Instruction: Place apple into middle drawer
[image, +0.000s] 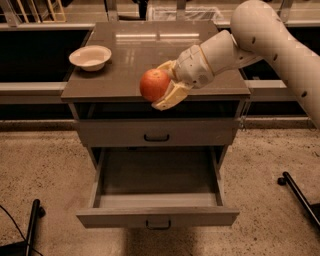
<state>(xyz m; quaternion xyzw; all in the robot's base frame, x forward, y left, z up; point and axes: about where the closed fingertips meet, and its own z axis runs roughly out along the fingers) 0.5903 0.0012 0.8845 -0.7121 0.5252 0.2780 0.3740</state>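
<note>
The red-orange apple (154, 85) is held in my gripper (162, 86), lifted just above the front edge of the cabinet top (125, 55). My white arm reaches in from the upper right. The gripper's cream fingers (169, 97) are shut on the apple from its right side and from under it. The middle drawer (157, 192) is pulled wide open below, grey, with nothing in it, and a dark loop handle (158, 225) on its front. The apple hangs above and a little behind the drawer's opening.
A white bowl (90, 56) sits on the cabinet top at the back left. The upper drawer front (157, 132) is closed. Dark stand legs lie on the speckled floor at the lower left (33, 220) and right (297, 192).
</note>
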